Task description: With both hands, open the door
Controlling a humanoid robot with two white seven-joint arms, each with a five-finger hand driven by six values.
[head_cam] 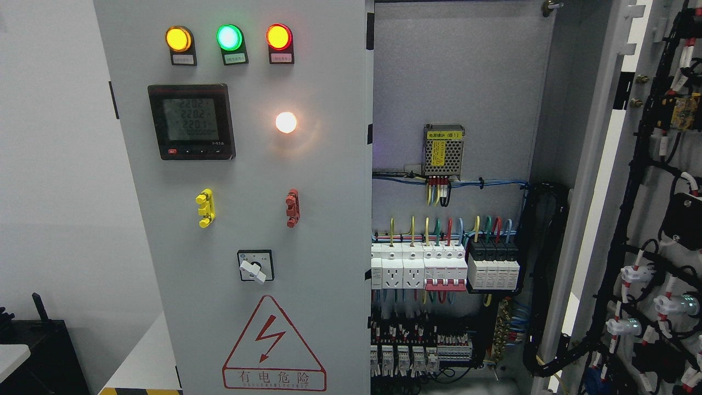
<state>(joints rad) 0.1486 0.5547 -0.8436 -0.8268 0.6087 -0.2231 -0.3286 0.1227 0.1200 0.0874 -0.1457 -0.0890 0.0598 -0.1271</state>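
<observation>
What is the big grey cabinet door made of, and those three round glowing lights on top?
The grey cabinet door looks like painted sheet metal: flat, matte, thin-edged. The three round lights, orange, green and red, seem translucent coloured plastic, glowing through domed caps.

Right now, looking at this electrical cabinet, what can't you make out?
Head view:
- Both robot hands: out of frame.
- Labels under the three indicator lamps: too small.
- Meter digits: blurred.
- Open right door: cut off by the right edge.
- Lower terminal rows: cut off by the bottom edge.
- Interior behind the left door: hidden.
</observation>
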